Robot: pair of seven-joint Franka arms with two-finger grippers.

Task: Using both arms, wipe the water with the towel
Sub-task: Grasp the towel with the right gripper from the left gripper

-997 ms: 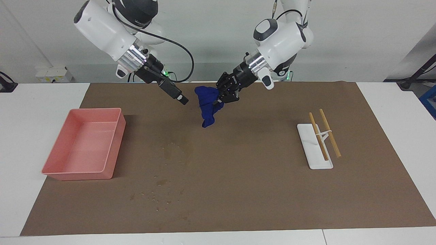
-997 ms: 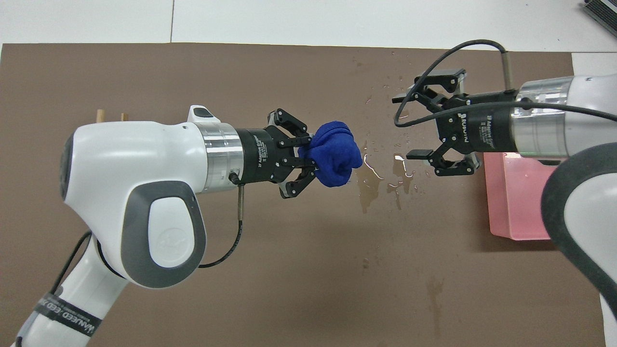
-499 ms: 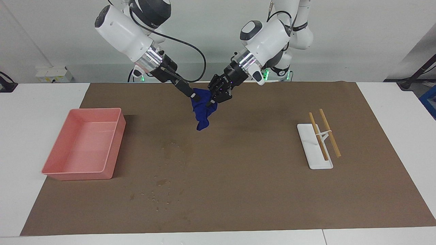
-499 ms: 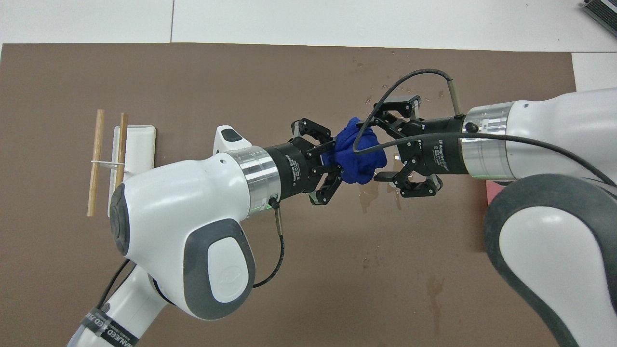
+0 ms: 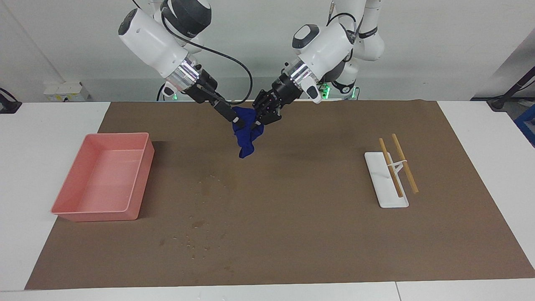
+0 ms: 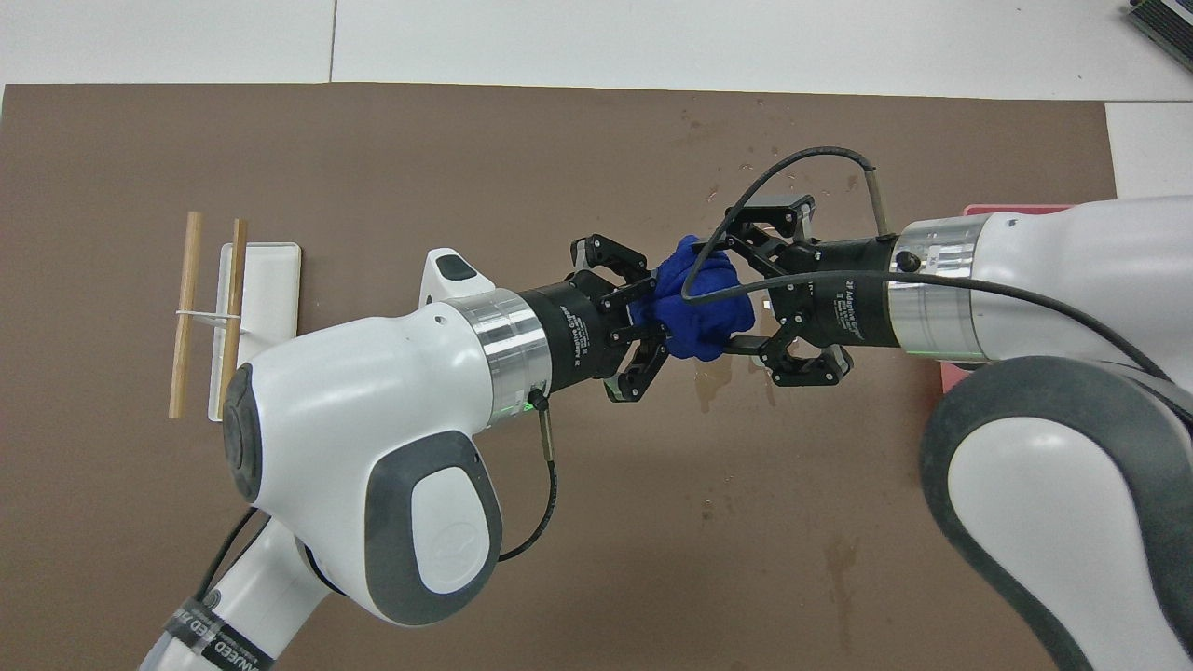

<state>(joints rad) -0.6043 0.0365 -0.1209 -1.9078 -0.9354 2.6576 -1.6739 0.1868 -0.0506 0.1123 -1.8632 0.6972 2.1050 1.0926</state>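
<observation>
Blue towel [image 5: 246,133] hangs in the upper centre of the facing view, clamped by the left gripper [image 5: 262,118]. Over the last second the right gripper [image 5: 237,121] has closed in, jaws spread around it. Handover is imminent; water [image 5: 213,186] remains unwiped below.

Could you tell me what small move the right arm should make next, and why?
Probably close the right gripper on the towel. Its jaws stand open around the bunched cloth, which the left gripper holds shut in the air, and the water on the mat is unwiped.
</observation>
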